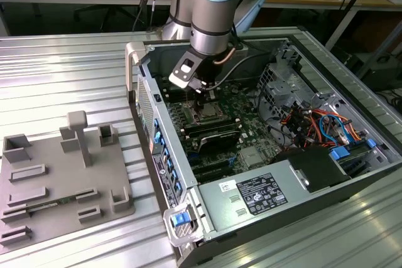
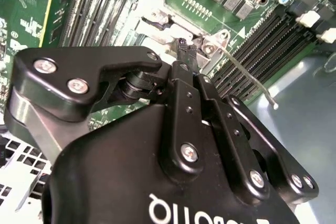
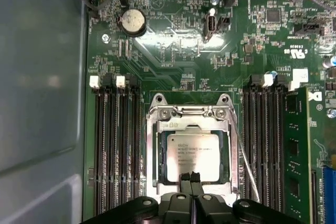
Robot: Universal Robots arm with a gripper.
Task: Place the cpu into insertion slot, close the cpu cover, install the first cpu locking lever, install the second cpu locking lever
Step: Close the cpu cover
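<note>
In the first wrist view the cpu (image 3: 192,150), a silver-grey square chip, lies flat in the insertion slot (image 3: 148,129) on the green motherboard. The cpu cover (image 3: 189,124), a silvery frame with a cut-out centre, lies down around the chip. My gripper (image 3: 190,178) is shut with nothing between its black fingertips. They sit at the edge of the chip and cover farthest from the hinge. A thin wire locking lever (image 3: 247,166) stands raised beside the slot, also seen as the lever (image 2: 252,80) next to my gripper (image 2: 185,51). In the exterior view my gripper (image 1: 201,95) hangs over the socket (image 1: 205,114).
Long black memory slots (image 3: 113,145) flank the socket on both sides. A coin battery (image 3: 131,22) sits farther along the board. The open computer case (image 1: 157,130) holds a power supply (image 1: 251,196) and cable bundles (image 1: 320,123). A grey fixture tray (image 1: 56,180) lies at the exterior view's left.
</note>
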